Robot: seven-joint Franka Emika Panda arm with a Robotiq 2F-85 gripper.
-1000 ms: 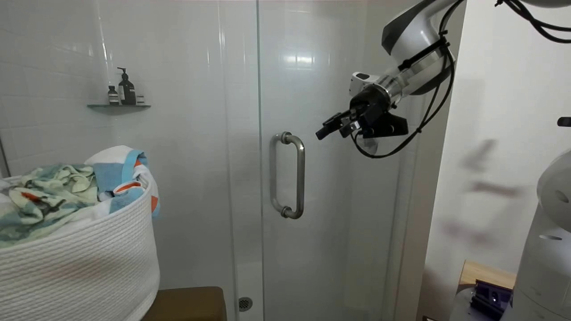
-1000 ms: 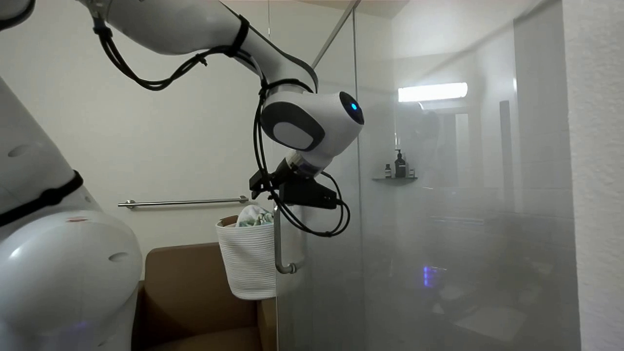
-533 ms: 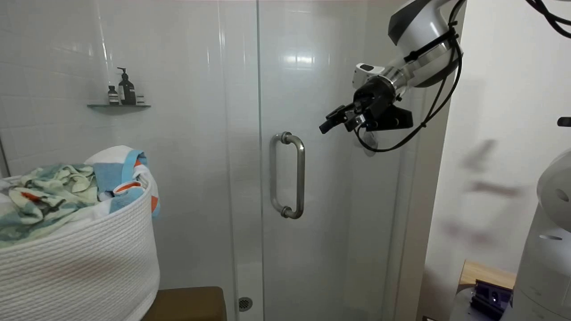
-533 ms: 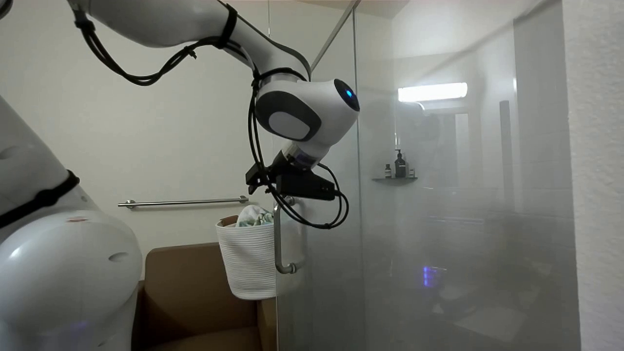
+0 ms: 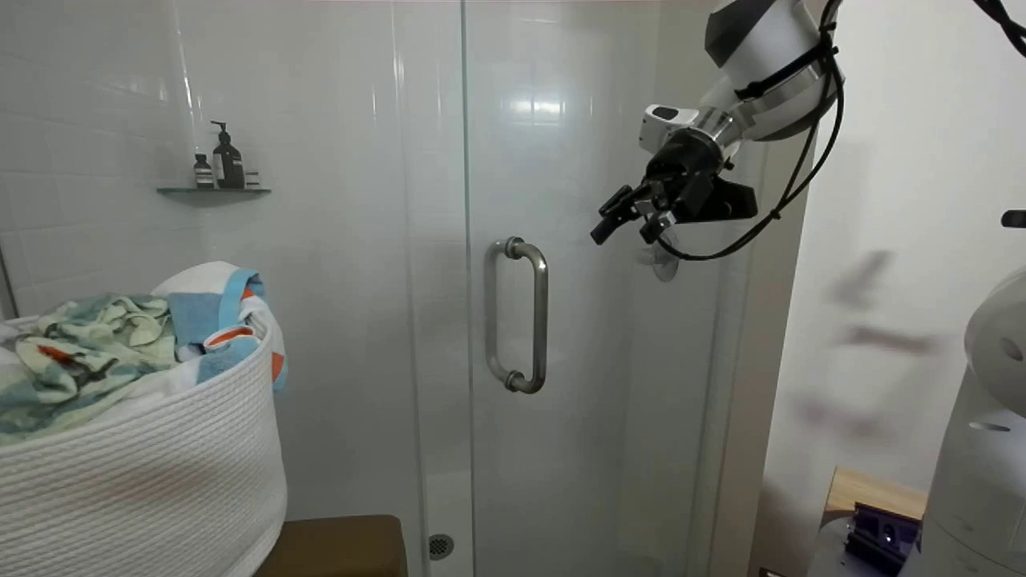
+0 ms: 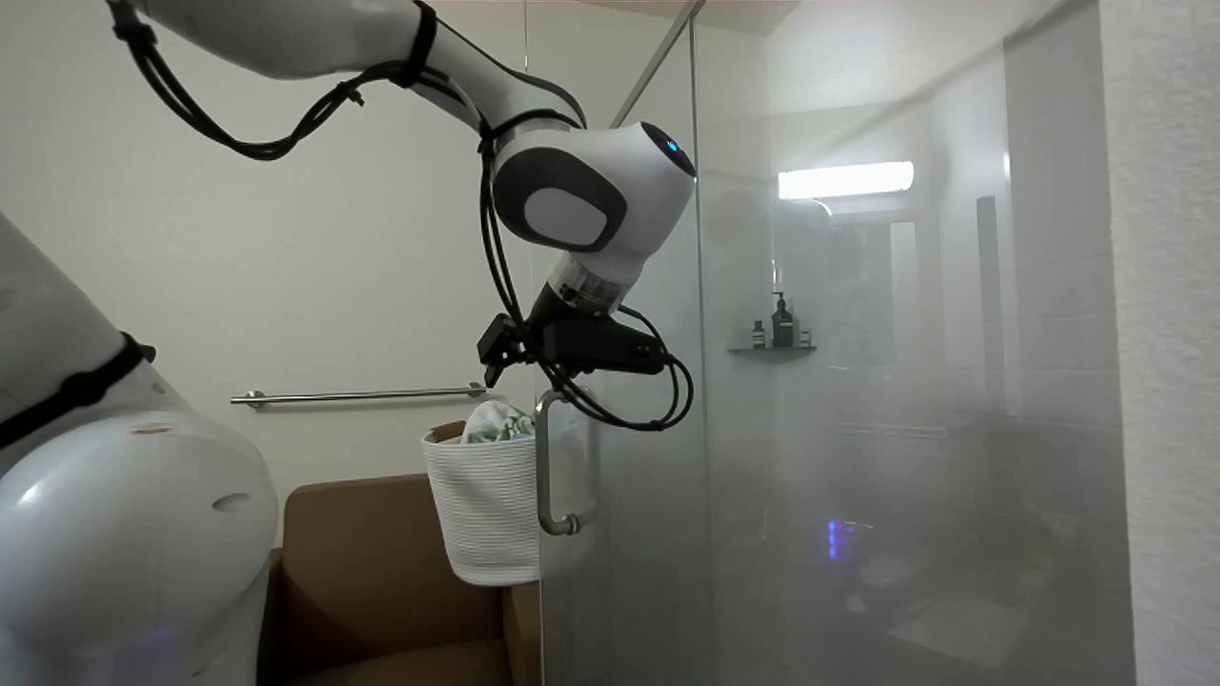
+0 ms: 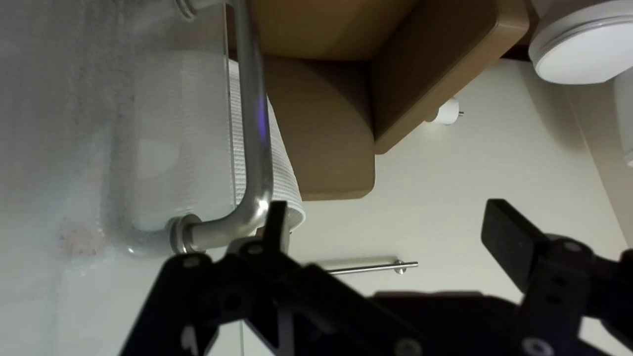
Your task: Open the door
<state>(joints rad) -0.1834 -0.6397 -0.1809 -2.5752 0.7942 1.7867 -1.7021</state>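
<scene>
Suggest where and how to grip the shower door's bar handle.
Probably mid-length on the bar handle, from the room side, jaws straddling it. There it runs straight and upright, and its bent ends hold it off the glass door, leaving a gap that should take one jaw. The gripper is open.

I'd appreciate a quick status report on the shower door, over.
Gripper open, empty, off the handle. Glass door apparently shut. White basket beyond handle, probably not in the way.

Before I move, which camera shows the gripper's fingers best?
The wrist view: both fingers appear large, standing wide apart. Both exterior views show the gripper smaller and at an angle, making the gap harder to judge.
</scene>
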